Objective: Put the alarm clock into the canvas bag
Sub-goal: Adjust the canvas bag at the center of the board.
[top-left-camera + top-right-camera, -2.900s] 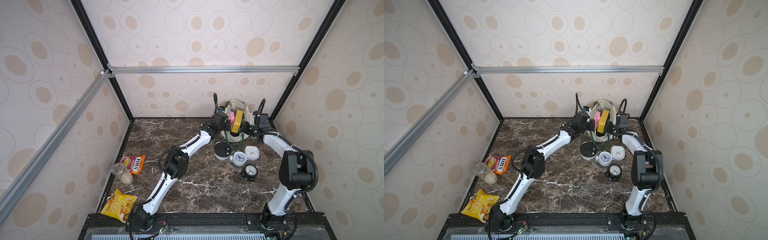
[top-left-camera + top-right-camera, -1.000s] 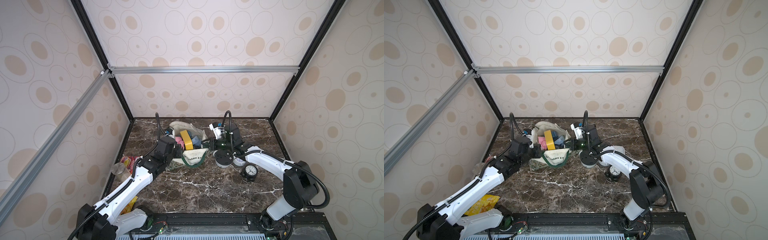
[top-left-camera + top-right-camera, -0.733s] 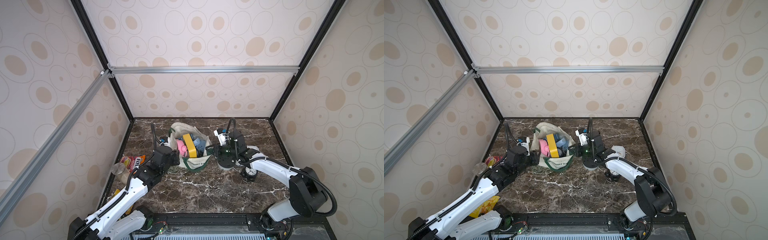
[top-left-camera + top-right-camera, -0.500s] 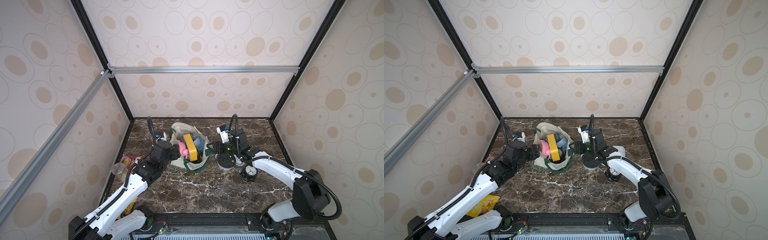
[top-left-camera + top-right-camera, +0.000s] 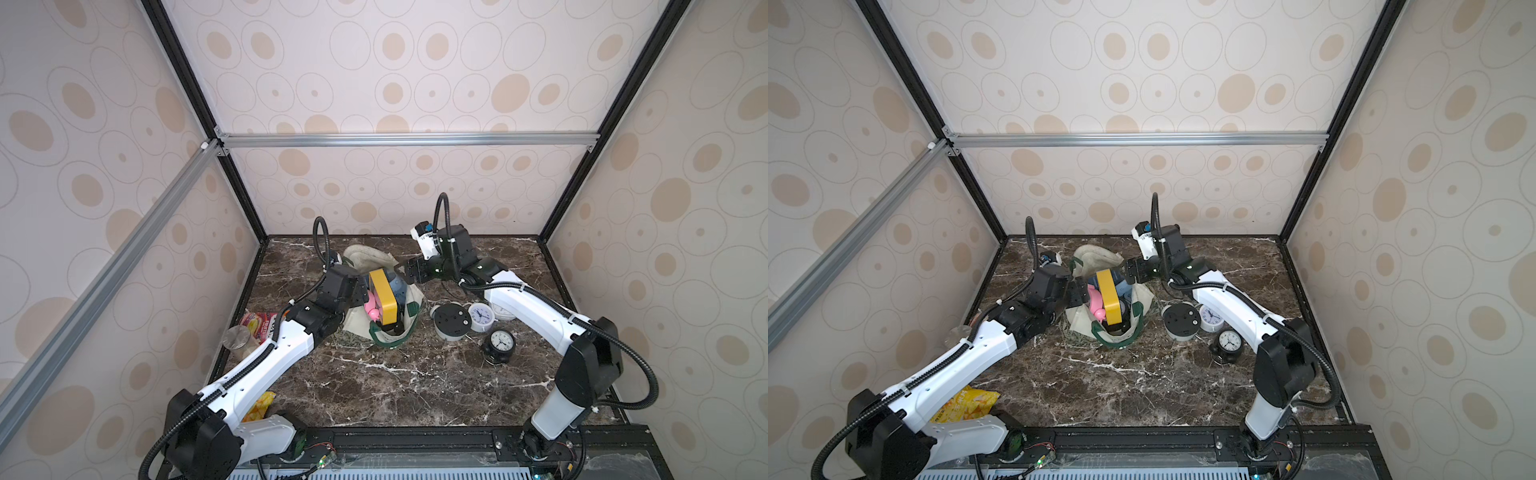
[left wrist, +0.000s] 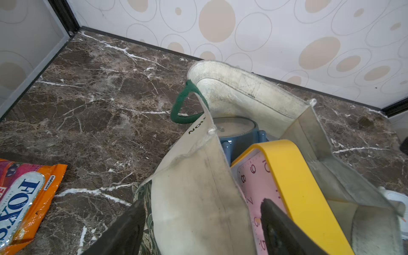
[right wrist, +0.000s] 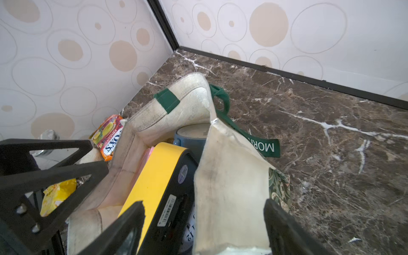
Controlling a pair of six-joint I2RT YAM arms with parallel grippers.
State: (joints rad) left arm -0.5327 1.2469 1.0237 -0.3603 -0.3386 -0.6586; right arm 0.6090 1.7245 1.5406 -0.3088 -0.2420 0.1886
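Jaws of my left tool (image 6: 201,202) and right tool (image 7: 203,203) gape wide, each straddling a wall of the canvas bag (image 5: 368,255) (gripping nothing); the yellow alarm clock (image 5: 384,297) stands inside it.

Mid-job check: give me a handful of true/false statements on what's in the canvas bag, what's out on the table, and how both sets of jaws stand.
1. The yellow clock stands inside the canvas bag. True.
2. The small black clock is in the bag. False: it is on the marble table, on the right arm's side of the bag.
3. The left gripper and right gripper are clamped on the cloth. False: the jaws of both stand apart, each straddling a bag wall.
4. A blue clock sits in the bag next to the yellow one. True.
5. The candy packet lies in the bag. False: it lies on the table outside it.
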